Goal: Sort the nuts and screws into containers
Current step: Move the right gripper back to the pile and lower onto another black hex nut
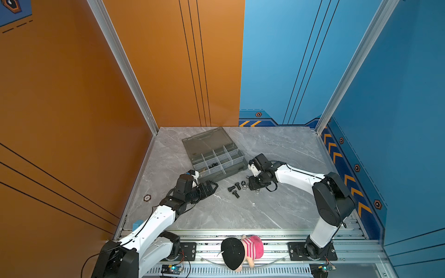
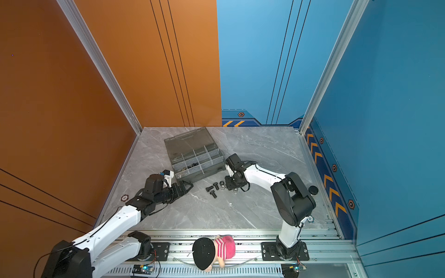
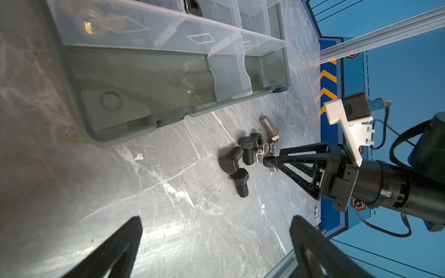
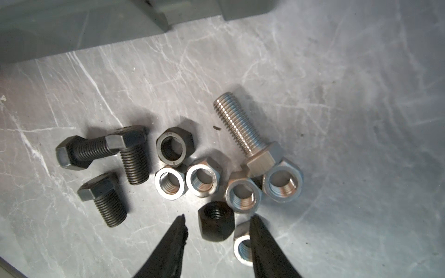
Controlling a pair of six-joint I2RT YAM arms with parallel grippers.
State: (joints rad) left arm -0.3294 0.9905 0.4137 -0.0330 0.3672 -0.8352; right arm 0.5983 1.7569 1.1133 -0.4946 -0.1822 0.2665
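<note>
Straddles 1 black nut (image 4: 216, 221) with right gripper (image 4: 218, 216) spread, unclamped; likely calls for closing squarely, lifting clear of silver nuts (image 4: 243, 193), carrying to a case (image 1: 224, 174) cell.

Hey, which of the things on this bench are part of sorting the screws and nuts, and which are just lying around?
Part of the job:
black bolts
silver bolt
silver nuts
black nuts
organiser case

Just lying about:
plush doll
black round cap near the right arm
</note>
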